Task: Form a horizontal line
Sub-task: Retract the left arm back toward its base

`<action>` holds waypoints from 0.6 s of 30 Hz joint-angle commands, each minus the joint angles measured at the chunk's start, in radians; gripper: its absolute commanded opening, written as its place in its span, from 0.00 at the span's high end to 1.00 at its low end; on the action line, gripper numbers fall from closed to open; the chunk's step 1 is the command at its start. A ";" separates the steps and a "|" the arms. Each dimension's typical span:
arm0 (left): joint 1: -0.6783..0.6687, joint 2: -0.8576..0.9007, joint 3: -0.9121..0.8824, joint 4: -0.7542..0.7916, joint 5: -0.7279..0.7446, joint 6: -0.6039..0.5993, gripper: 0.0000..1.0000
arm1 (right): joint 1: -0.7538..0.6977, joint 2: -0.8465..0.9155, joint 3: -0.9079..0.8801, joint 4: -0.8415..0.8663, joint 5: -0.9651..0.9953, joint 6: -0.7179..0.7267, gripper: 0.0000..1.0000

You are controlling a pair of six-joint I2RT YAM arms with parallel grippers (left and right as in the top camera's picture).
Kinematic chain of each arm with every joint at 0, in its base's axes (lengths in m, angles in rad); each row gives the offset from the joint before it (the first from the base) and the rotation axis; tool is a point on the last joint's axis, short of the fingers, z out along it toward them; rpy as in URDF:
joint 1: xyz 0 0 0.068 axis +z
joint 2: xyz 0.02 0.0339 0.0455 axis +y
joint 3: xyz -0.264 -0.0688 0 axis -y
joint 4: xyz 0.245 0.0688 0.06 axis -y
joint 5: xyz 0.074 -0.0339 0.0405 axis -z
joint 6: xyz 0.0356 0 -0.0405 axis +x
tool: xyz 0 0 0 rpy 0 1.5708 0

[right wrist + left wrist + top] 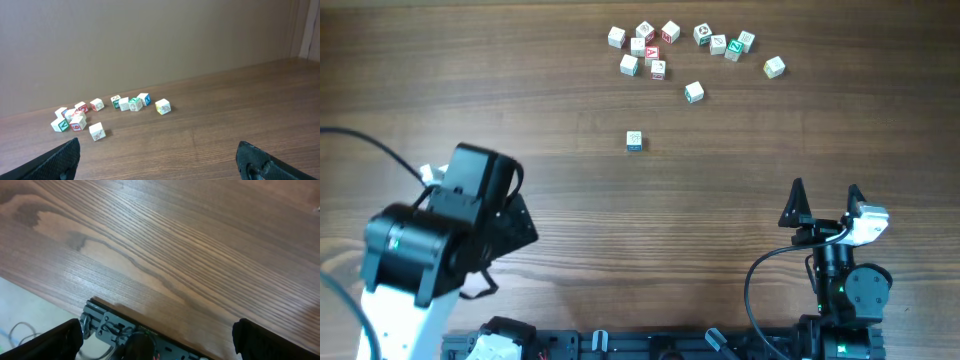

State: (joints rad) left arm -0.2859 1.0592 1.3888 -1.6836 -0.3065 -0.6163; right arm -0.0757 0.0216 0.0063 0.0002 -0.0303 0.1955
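Note:
No straight row of three touching cubes with a blue one shows on the table. A lone whitish cube with a blue mark [634, 141] stands apart, mid-table. Several loose letter cubes with red marks [642, 50] and green marks [725, 43] lie scattered at the far edge; they also show in the right wrist view [129, 104]. One cube [693, 92] sits a little nearer, and shows in the right wrist view [96, 131]. My right gripper [825, 200] [160, 160] is open and empty near the front right. My left gripper [160, 340] is open and empty over the table's front edge.
The left arm's body [450, 230] stands at the front left with a black cable trailing left. A yellow-marked cube [774, 67] lies at the far right of the scatter. The black mounting rail [115, 327] runs along the table's front edge.

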 commanded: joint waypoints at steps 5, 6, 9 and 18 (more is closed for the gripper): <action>0.005 -0.039 -0.013 0.000 -0.020 -0.021 0.00 | -0.002 -0.004 -0.001 0.002 -0.017 -0.012 0.00; 0.005 -0.038 -0.013 0.000 -0.020 -0.021 0.00 | -0.002 -0.004 -0.001 0.002 -0.017 -0.012 0.00; 0.005 -0.038 -0.013 0.000 -0.020 -0.021 0.00 | -0.002 -0.004 -0.001 0.002 -0.017 -0.011 0.00; 0.005 -0.038 -0.013 0.000 -0.020 -0.021 0.00 | -0.002 -0.004 -0.001 0.008 -0.112 0.327 0.00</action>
State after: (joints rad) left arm -0.2859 1.0256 1.3865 -1.6836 -0.3096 -0.6163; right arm -0.0757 0.0216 0.0063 0.0002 -0.0418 0.2333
